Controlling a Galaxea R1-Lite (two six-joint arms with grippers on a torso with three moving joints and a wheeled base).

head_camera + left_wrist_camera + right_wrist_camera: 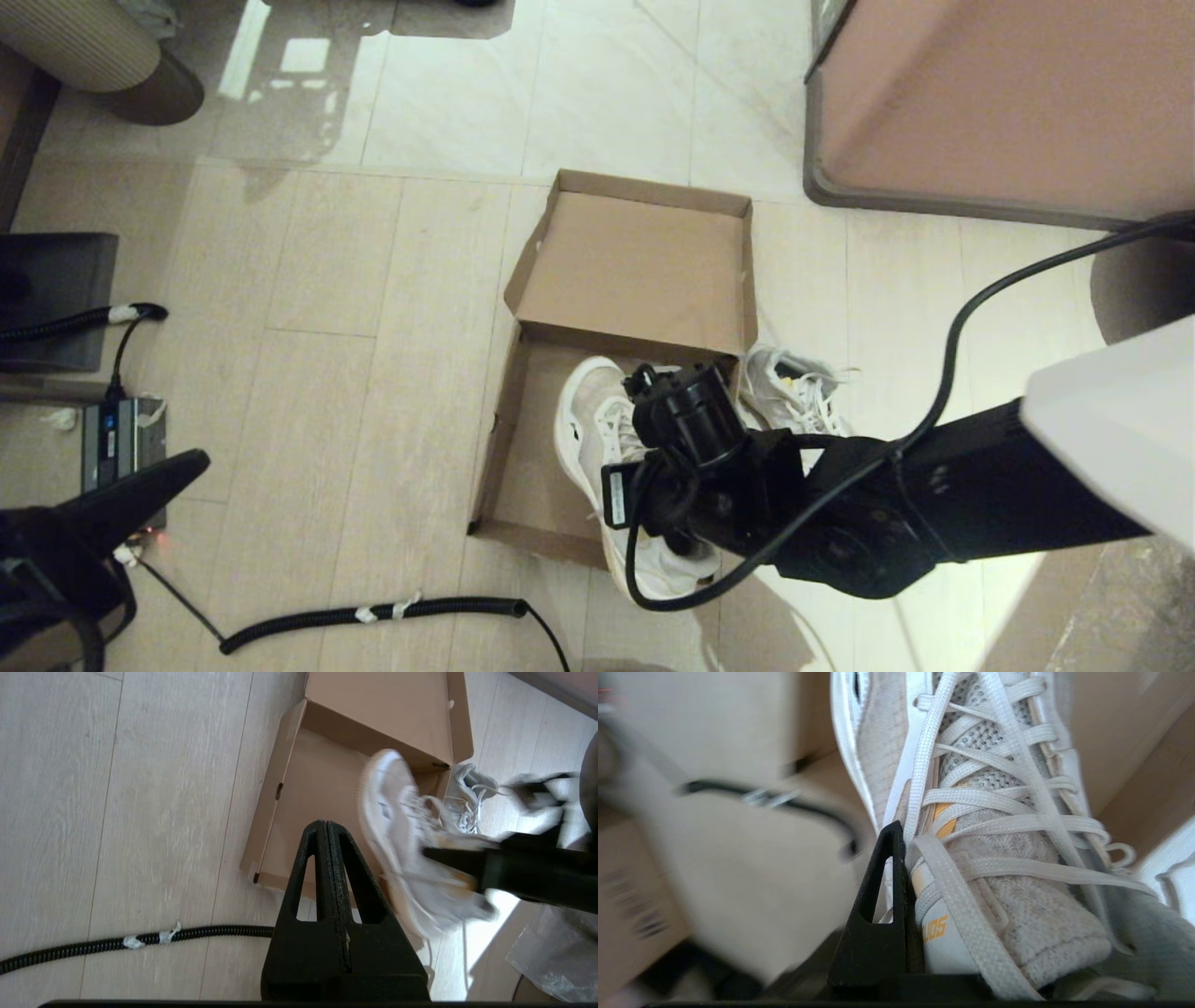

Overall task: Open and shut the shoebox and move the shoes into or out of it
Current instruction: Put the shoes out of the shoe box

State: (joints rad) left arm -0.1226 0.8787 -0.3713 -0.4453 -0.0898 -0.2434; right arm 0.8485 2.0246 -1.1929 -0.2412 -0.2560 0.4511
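The brown shoebox [527, 448] stands open on the floor, its lid [635, 261] flipped back and empty. One white sneaker [593, 425] hangs tilted over the box's right half, toe toward the hinge, heel past the near wall. My right gripper [686, 543] is shut on this sneaker [994, 858] at the collar; one finger [889, 868] shows outside the shoe's side, the other is hidden by the shoe. The second sneaker [794, 392] lies on the floor just right of the box. My left gripper [325, 826] is shut and empty, parked low at the left [182, 464].
A large pinkish-brown block with a dark rim [1008, 93] stands at the back right. A black corrugated cable [373, 613] runs along the floor near the box's front. A power unit [121, 439] and dark panel [56, 280] sit at the left.
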